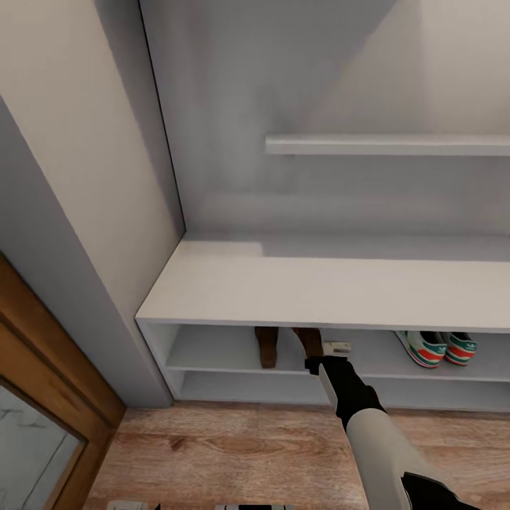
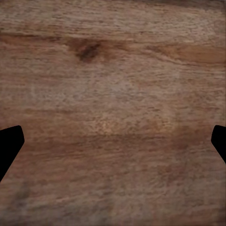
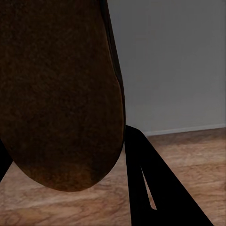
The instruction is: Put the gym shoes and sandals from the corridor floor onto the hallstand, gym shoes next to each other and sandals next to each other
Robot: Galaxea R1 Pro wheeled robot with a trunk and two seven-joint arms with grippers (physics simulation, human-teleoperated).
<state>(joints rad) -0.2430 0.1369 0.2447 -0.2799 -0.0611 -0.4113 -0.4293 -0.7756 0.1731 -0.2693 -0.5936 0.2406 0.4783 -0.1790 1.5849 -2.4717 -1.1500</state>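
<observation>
Reaching forward with the right arm, right gripper (image 1: 320,356) at the mouth of the hallstand (image 1: 283,287), level with the upper open tier under the long bench top. Clamped on the second sandal (image 3: 61,94), judging from the right wrist view: dark brown sole pressed right against the black fingers (image 3: 141,179), hanging past their tips, grey wall and the corridor floor (image 3: 188,155) beyond. Long axis of that sandal running along the fingers, toe pointing away from the wrist, so into the tier. First sandal (image 1: 267,347) already on the upper tier, just beside and to the left of the held one, lying front to back. Both gym shoes (image 1: 433,348) on the same tier, well to the right, side by side, touching or nearly so. Left gripper (image 2: 113,141) hanging over bare floor planks, fingers spread wide apart, nothing between them, well away from any shoe. Next move probably a short push straight in, then a release parallel to the first sandal. Risk: sole catching the tier's front edge, or the sandal dropping to the floor if let go too shallow.
</observation>
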